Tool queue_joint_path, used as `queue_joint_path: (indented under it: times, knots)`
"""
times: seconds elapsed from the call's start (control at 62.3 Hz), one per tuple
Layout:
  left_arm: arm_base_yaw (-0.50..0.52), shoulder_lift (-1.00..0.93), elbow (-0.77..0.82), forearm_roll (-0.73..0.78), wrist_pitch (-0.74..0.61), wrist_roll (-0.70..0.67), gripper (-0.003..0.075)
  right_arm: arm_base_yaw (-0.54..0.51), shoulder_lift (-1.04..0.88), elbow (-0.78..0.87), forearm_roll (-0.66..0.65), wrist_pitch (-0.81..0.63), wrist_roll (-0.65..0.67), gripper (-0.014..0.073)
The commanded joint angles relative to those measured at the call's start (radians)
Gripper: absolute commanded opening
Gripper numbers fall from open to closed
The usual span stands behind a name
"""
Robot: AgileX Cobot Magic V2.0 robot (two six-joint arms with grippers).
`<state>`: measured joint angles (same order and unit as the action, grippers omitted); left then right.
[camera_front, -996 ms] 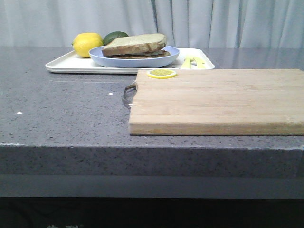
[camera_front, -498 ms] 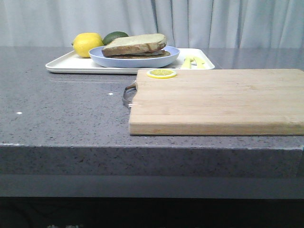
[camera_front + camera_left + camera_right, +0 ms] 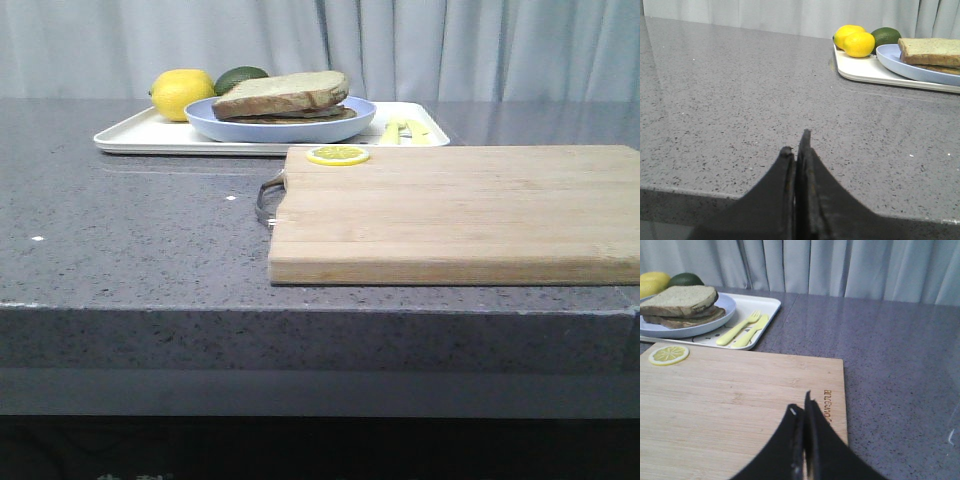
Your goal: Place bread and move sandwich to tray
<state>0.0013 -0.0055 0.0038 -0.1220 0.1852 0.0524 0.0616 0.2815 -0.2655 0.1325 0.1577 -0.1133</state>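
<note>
The sandwich [image 3: 283, 97] sits on its light blue plate [image 3: 280, 130], and the plate rests inside the white tray [image 3: 130, 137] at the far left of the tabletop [image 3: 130, 230]. The thick slice of bread [image 3: 679, 297] lies on top of the stack, over the flatter slice below it; I cannot see the egg from any view. Judged from this layout, both parts of the task read as done, and the step in hand is to stand clear and leave the load undisturbed.

Procedure for this step, as I judge it:
1. Keep both tools low and away from the tray rim. The plate overhangs nothing, but a nudge to the tray would shift the top slice.
2. Do not sweep across the cutting board [image 3: 460, 210]; the lemon slice [image 3: 338, 155] lies loose at its far left corner.
3. Avoid the yellow fork and knife [image 3: 744, 329] lying in the tray just beside the plate.

Pose. My left tool [image 3: 797, 145] has its fingers pressed together with nothing between them; it points over bare tabletop, well apart from the tray, with the whole lemon [image 3: 859, 44] and the avocado [image 3: 886, 36] ahead at the tray's far corner. My right tool [image 3: 802, 412] is likewise closed and empty, poised over the near part of the cutting board. Neither arm appears in the front view.
</note>
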Motion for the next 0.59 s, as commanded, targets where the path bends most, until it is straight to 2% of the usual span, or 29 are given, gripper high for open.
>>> queue_joint_path:
  times: [0.0, 0.145, 0.289, 0.578]
  knots:
    - [0.003, -0.021, 0.013, -0.01, -0.088, -0.01, -0.0019, -0.008, -0.071, 0.072, -0.009, -0.158, -0.002, -0.006]
    - [0.003, -0.021, 0.013, -0.01, -0.088, -0.01, -0.0019, -0.008, -0.221, 0.219, -0.009, -0.158, -0.002, -0.006]
    - [0.003, -0.021, 0.013, -0.01, -0.088, -0.01, -0.0019, -0.008, -0.316, 0.289, -0.008, -0.124, -0.002, -0.006]
    - [0.003, -0.021, 0.013, -0.01, -0.088, -0.01, -0.0019, -0.008, -0.313, 0.289, 0.0, -0.071, -0.002, -0.006]
